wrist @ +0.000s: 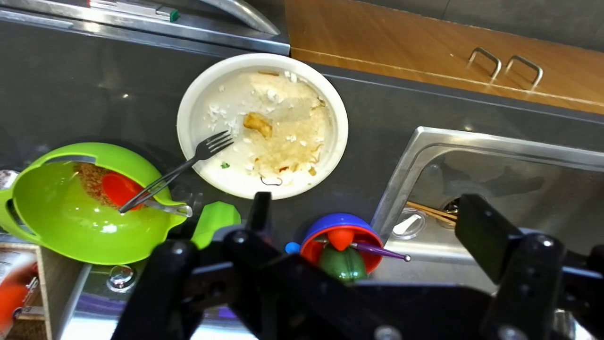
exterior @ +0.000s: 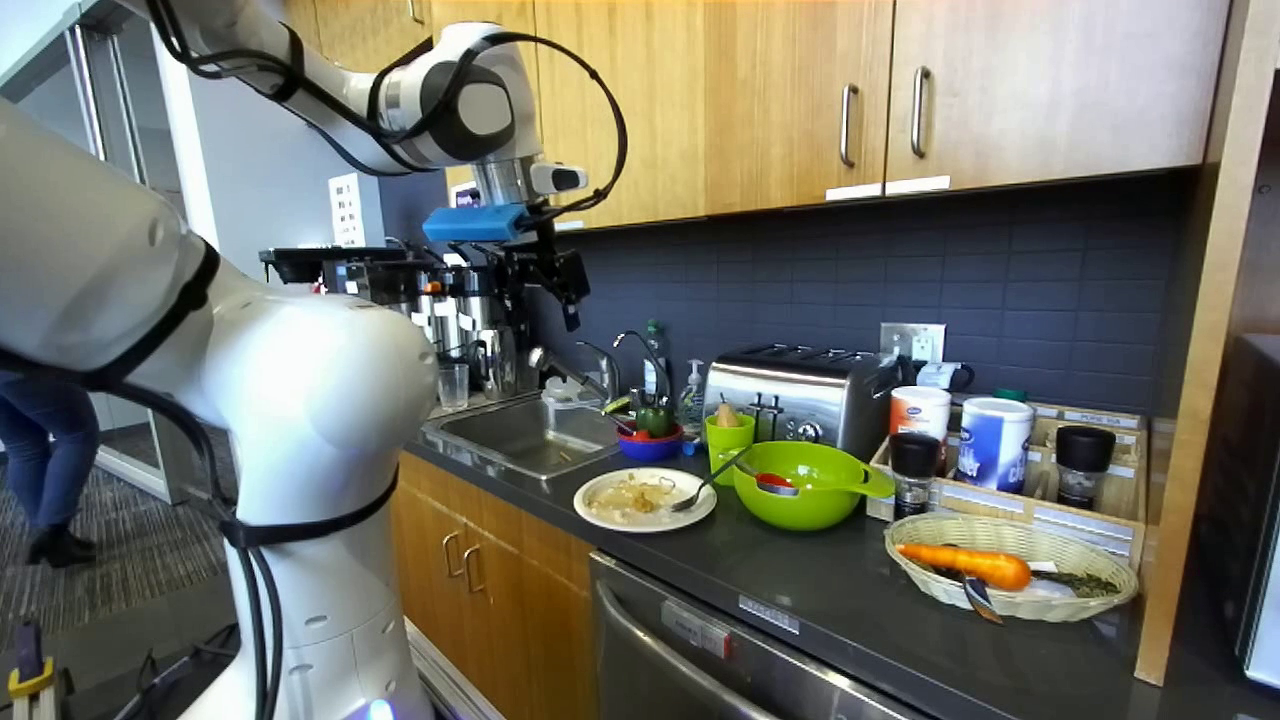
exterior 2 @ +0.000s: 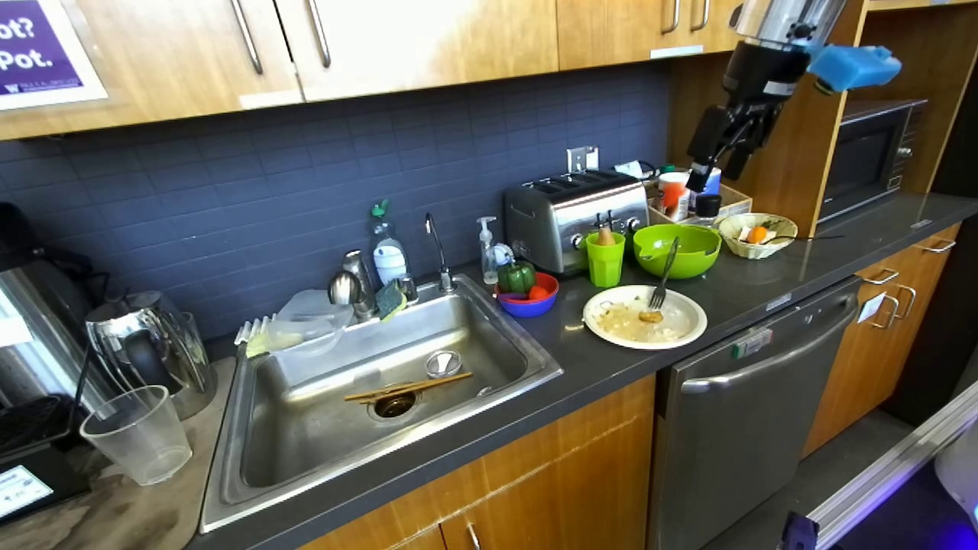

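Note:
My gripper (wrist: 371, 219) is open with nothing between its fingers. It hangs in the air above the counter in both exterior views (exterior: 572, 295) (exterior 2: 717, 172). Below it in the wrist view is a small blue bowl (wrist: 336, 221), red inside. The bowl holds a green pepper (wrist: 342, 264), a red piece (wrist: 340, 237) and a purple-handled utensil (wrist: 380, 250). A white plate (wrist: 340, 125) carries food scraps and a brown piece (wrist: 258, 123). A dark fork (wrist: 181, 167) spans from the plate to a green bowl (wrist: 61, 208) holding a red spoon (wrist: 120, 186).
A green cup (exterior 2: 605, 263) stands before the steel toaster (exterior 2: 603, 216). The sink (exterior 2: 275, 435) holds chopsticks (exterior 2: 428, 384). A wicker basket (exterior: 925, 590) with a carrot (exterior: 965, 565) and an organizer box (exterior: 1130, 480) with containers are beyond the green bowl. Cabinets (exterior: 790, 100) hang above.

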`<state>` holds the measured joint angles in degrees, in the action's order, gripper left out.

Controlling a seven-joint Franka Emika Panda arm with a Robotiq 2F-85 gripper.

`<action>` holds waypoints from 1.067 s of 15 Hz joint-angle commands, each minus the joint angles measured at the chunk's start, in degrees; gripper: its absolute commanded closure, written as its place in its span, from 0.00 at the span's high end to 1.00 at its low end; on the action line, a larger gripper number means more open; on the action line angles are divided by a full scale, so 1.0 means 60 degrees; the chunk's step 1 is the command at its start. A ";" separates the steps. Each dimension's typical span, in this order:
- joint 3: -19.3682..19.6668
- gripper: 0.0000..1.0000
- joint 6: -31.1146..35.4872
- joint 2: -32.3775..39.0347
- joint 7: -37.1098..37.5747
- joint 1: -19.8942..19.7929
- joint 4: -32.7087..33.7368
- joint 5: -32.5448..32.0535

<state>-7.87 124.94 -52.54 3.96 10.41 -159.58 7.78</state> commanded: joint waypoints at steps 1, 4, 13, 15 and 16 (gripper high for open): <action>0.0216 1.00 0.0032 0.0187 -0.0085 -0.0311 0.0094 -0.0176; 0.0357 1.00 -0.0046 0.0147 -0.0038 -0.0663 0.0105 -0.0326; 0.1575 1.00 0.0411 0.0205 -0.0470 -0.1615 0.0025 -0.0541; 0.1976 1.00 0.0776 0.0352 -0.0672 -0.1731 0.0036 -0.0447; 0.2158 1.00 0.0926 0.0452 -0.0793 -0.1773 0.0072 -0.0422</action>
<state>2.43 127.61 -51.75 1.65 0.85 -159.55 4.61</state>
